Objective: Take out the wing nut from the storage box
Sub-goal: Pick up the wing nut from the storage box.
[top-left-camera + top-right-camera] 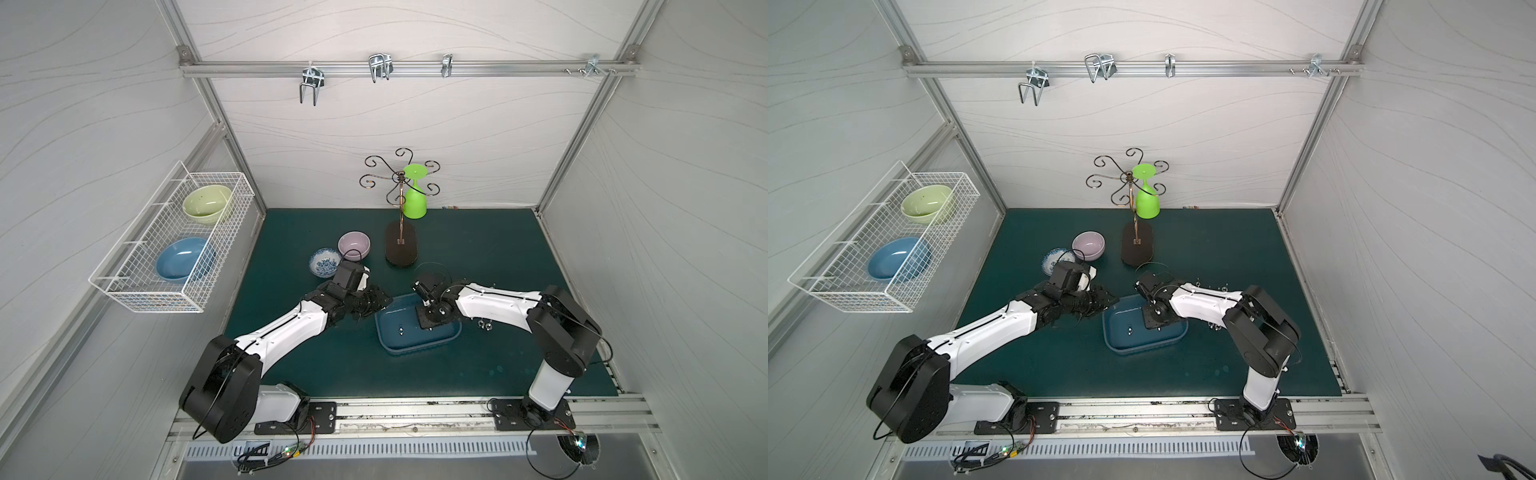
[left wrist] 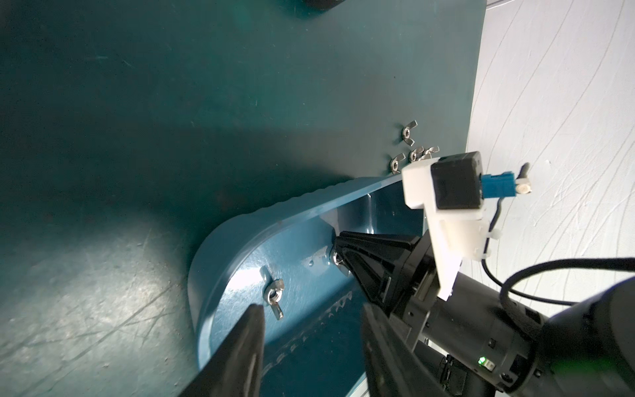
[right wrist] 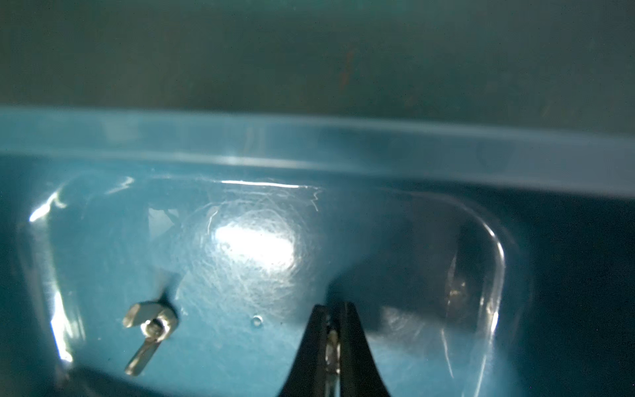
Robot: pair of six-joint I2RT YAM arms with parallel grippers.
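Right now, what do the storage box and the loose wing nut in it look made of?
Storage box: apparently moulded plastic, glossy dark blue; glare patches and fine scratches show on its floor. Loose wing nut: bright silvery metal, likely plated or stainless steel; it glints sharply.

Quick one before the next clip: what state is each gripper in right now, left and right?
Left gripper: open, holding nothing.
Right gripper: closed on a wing nut inside the storage box.
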